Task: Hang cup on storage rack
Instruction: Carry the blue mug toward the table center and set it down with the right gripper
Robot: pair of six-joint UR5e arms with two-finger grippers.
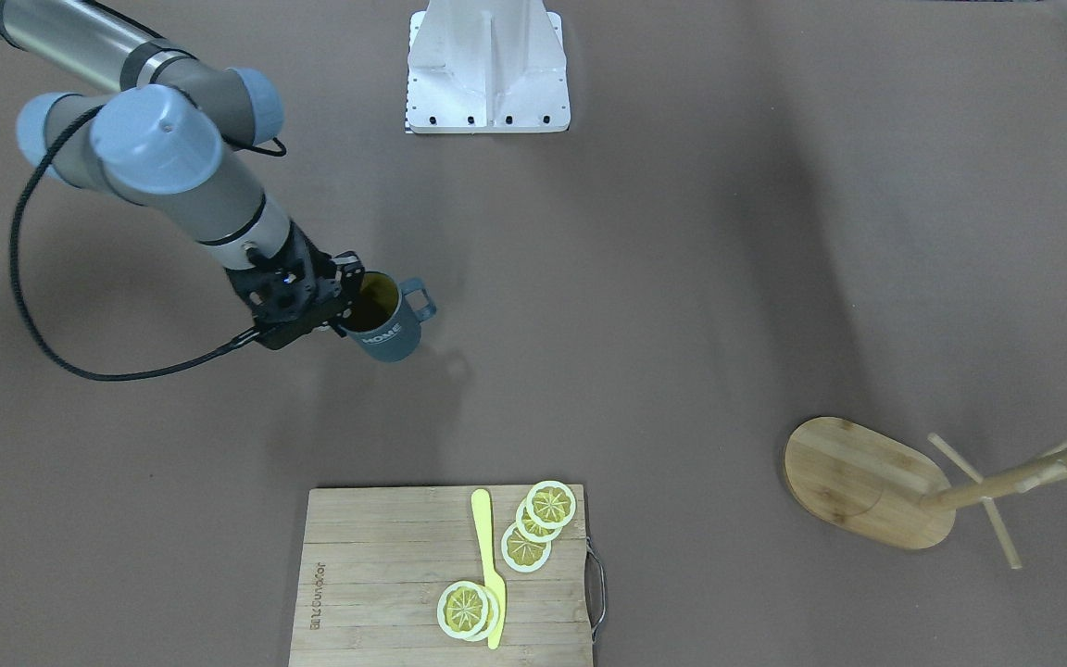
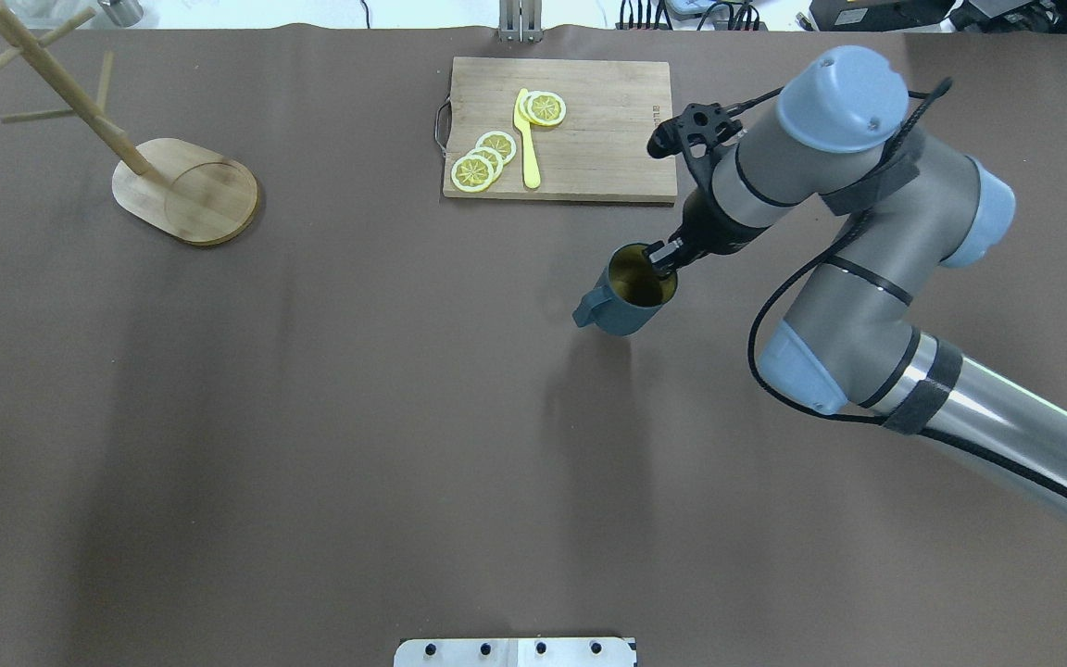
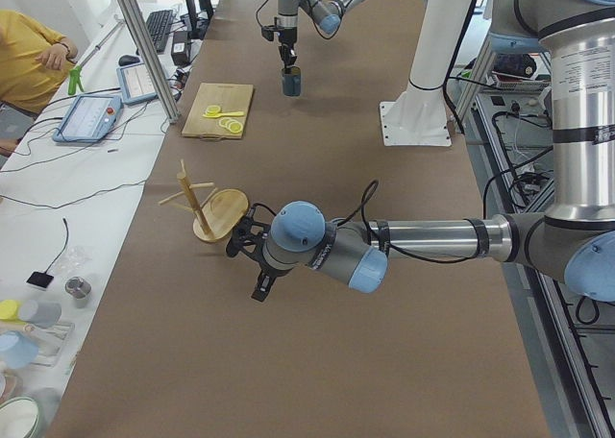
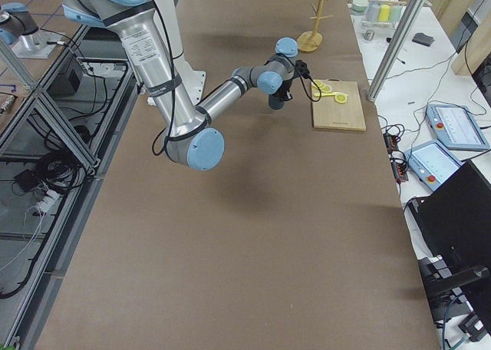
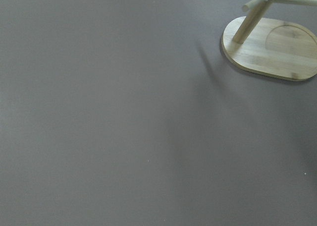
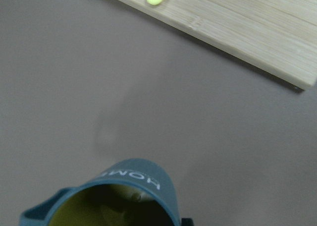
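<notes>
Right gripper [image 2: 663,259] had its jaws pinched onto the rim of the cup [image 2: 631,306], one finger inside and one outside. The cup looked lifted just off the table [image 2: 357,417], handle [image 2: 589,310] pointing to the robot's left. The storage rack [image 2: 209,195] stood upright well apart on that same side, with nothing showing between them and only the cutting board [image 2: 589,148] close by, while the left gripper [image 3: 258,265] hung nearer the rack, its jaws wide open.

Brown-covered table [image 2: 311,417] in view: the bamboo storage rack [image 2: 186,190] stands upright on its oval base, far left. The wooden cutting board [image 2: 608,139] lies flat mid-table, well apart. A white mounting plate [image 1: 487,69] sits at the robot's edge.
</notes>
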